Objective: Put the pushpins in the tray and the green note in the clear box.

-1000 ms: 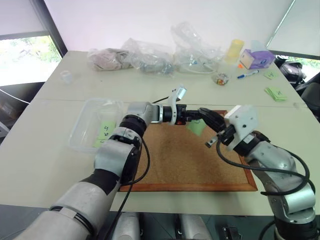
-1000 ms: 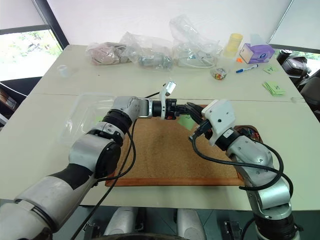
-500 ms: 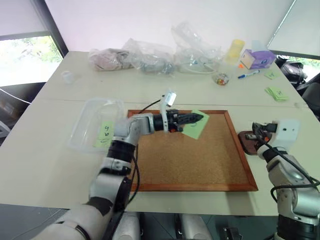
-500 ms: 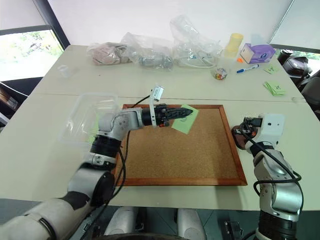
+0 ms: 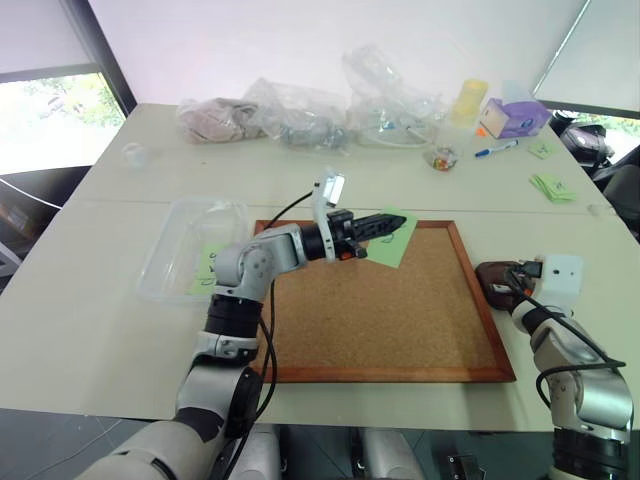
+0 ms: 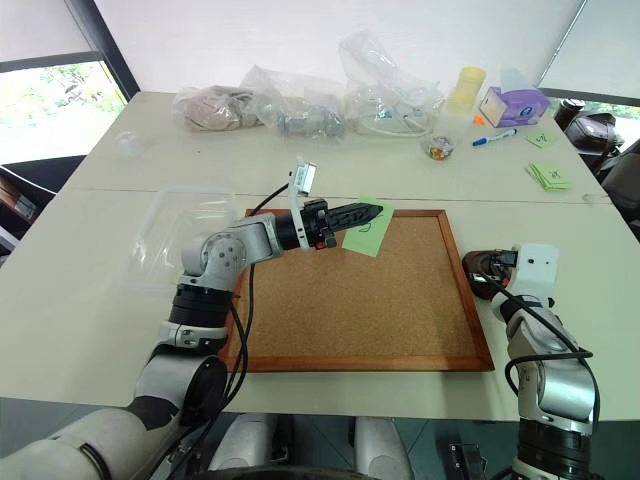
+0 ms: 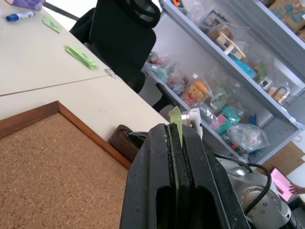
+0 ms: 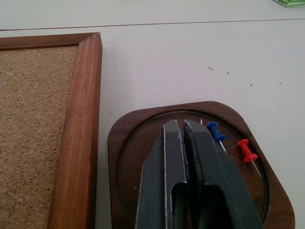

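While the left claw stays clamped on one edge of the green note above the corkboard, it could slip free before the clear box; the right claw, barely parted, hovers over the tray holding pushpins

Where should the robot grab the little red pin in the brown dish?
By its plastic head, coming from above. The red pin lies flat in the tray beside the blue pin; the head is its thickest part, and the thin needle gives little to hold.
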`<move>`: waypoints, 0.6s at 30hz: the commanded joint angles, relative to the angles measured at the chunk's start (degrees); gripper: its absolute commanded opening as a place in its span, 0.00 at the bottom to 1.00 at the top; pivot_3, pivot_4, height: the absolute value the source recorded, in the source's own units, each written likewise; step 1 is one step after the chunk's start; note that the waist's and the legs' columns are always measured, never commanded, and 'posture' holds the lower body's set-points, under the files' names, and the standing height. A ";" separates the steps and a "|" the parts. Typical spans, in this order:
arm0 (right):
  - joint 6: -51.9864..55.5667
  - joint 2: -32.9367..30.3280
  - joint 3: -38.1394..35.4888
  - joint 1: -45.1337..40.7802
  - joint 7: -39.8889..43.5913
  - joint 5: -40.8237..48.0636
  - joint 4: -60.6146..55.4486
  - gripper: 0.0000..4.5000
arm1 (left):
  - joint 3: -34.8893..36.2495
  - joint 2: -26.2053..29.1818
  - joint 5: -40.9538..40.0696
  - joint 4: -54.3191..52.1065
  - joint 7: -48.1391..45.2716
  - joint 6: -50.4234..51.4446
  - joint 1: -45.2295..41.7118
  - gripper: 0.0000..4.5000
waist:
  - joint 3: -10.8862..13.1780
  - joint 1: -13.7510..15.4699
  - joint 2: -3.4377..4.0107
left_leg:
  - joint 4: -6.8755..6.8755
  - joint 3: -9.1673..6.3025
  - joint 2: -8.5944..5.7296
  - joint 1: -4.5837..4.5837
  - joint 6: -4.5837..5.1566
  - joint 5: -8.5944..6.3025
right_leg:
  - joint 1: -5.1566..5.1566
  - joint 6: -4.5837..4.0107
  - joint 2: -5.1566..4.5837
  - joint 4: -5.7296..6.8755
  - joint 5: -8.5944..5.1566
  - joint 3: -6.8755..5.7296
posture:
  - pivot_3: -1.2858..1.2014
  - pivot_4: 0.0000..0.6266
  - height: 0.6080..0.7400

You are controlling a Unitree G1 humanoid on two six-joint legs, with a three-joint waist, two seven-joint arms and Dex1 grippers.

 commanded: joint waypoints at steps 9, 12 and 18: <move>-0.48 0.07 -2.29 0.12 -0.20 1.32 -0.77 0.99 | -0.92 0.56 -1.65 -1.05 0.67 -0.72 -0.85 0.00 | 0.00 -0.02 0.00 | 0.00 -0.01 0.00 0.00 0.00 0.00 | 0.00 0.00 0.00 0.00 0.00 0.00 | 0.52 0.24 0.98; -0.03 0.56 -2.90 -0.21 -0.25 2.41 -0.64 0.99 | -1.10 0.54 -1.67 -0.92 0.79 -0.97 -0.78 0.00 | 0.00 -0.03 0.00 | 0.00 0.00 0.00 0.00 0.00 0.00 | 0.00 0.00 0.00 0.00 0.00 0.00 | 0.52 0.24 0.98; 4.23 2.01 -5.50 -1.45 -0.63 8.35 -1.44 0.99 | -1.48 0.53 -1.64 -0.92 1.38 -1.45 -0.59 0.00 | 0.00 0.00 0.00 | 0.00 -0.01 0.00 0.00 0.00 0.00 | 0.00 0.00 0.00 0.00 0.00 0.00 | 0.52 0.24 0.98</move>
